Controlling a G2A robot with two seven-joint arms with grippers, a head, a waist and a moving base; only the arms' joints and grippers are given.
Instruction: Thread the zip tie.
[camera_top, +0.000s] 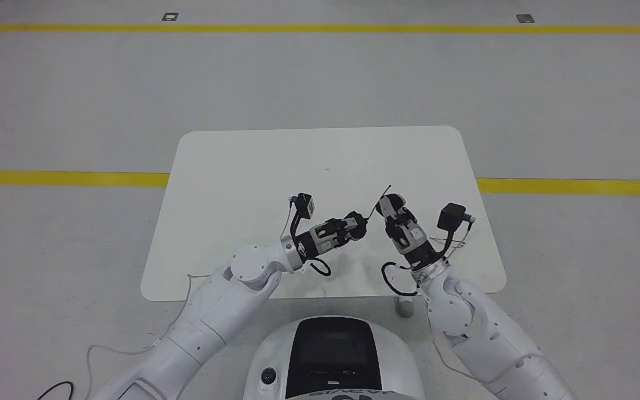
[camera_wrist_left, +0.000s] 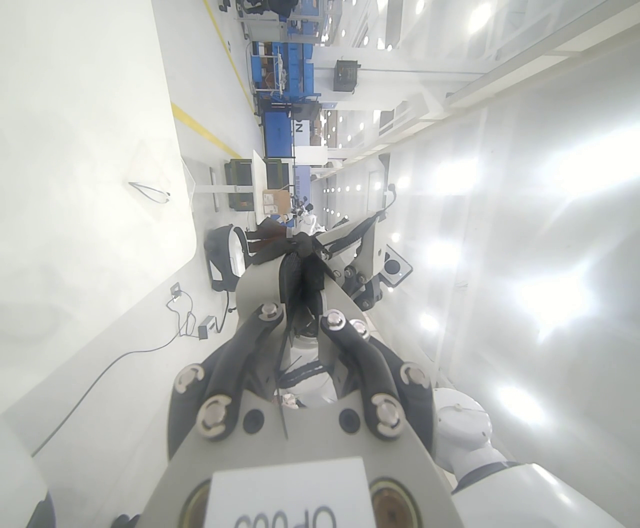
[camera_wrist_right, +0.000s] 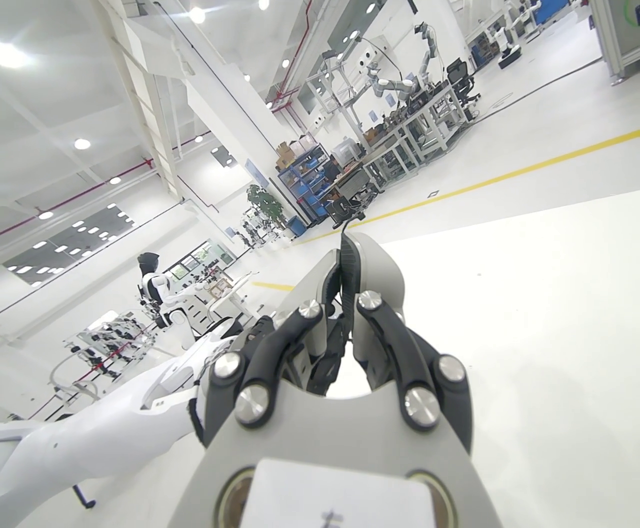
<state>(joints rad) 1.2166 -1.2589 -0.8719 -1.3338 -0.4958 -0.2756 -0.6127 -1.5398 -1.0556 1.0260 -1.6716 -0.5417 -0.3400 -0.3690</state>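
Both arms hover over the near middle of the white table (camera_top: 250, 180), their grippers close together. My right gripper (camera_top: 388, 207) is shut on a thin black zip tie (camera_top: 384, 193), whose end pokes out past the fingertips. In the right wrist view the right gripper (camera_wrist_right: 345, 245) pinches the zip tie (camera_wrist_right: 346, 225), and a small head shows at its tip. My left gripper (camera_top: 360, 222) points at the right one. In the left wrist view the left gripper (camera_wrist_left: 300, 250) is shut on a black strip (camera_wrist_left: 284, 380) that trails back toward the wrist.
A thin looped wire-like thing (camera_wrist_left: 150, 191) lies on the table farther out. A small dark speck (camera_top: 326, 169) marks the table's middle. Yellow floor lines (camera_top: 80, 178) run beside and beyond the table. The table's rounded edge (camera_wrist_left: 192, 250) is well away from the left gripper.
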